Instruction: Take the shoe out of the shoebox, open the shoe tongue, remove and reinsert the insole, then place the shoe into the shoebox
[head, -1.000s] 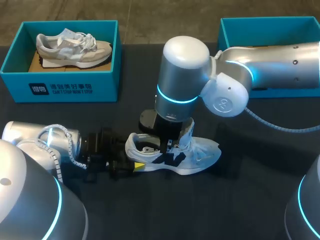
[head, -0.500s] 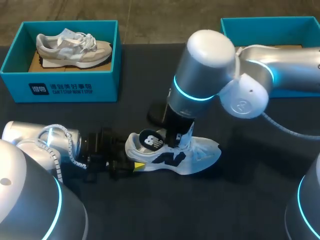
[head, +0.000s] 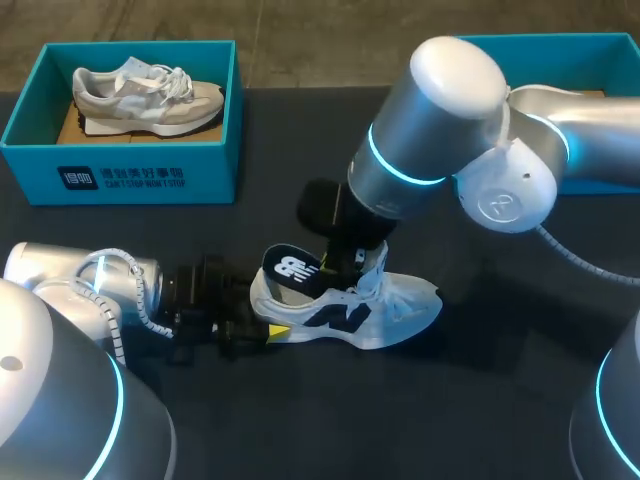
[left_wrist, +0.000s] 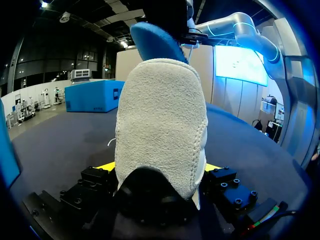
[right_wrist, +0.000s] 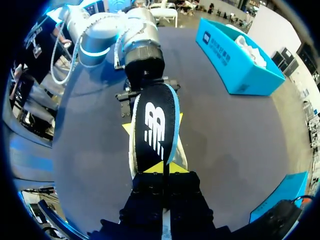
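A white and light-blue shoe (head: 385, 312) lies on its sole on the dark table, heel toward my left arm. My left gripper (head: 262, 325) is shut on the heel (left_wrist: 160, 125), a yellow tip at each side. The black insole (head: 292, 271) with a white logo and blue underside (left_wrist: 152, 42) rises slanted out of the shoe's opening. My right gripper (head: 330, 265) is shut on the insole's middle, above the shoe's tongue. In the right wrist view the insole stretches ahead of the right gripper (right_wrist: 163, 167) toward my left arm.
A teal shoebox (head: 120, 160) at the back left holds a second, beige shoe (head: 150, 95). Another teal shoebox (head: 540, 50) stands at the back right, mostly behind my right arm. Bare dark table lies in front of the shoe.
My right arm has risen with the insole in its gripper. The insole has come up out of the shoe. The left arm and shoe have stayed put.
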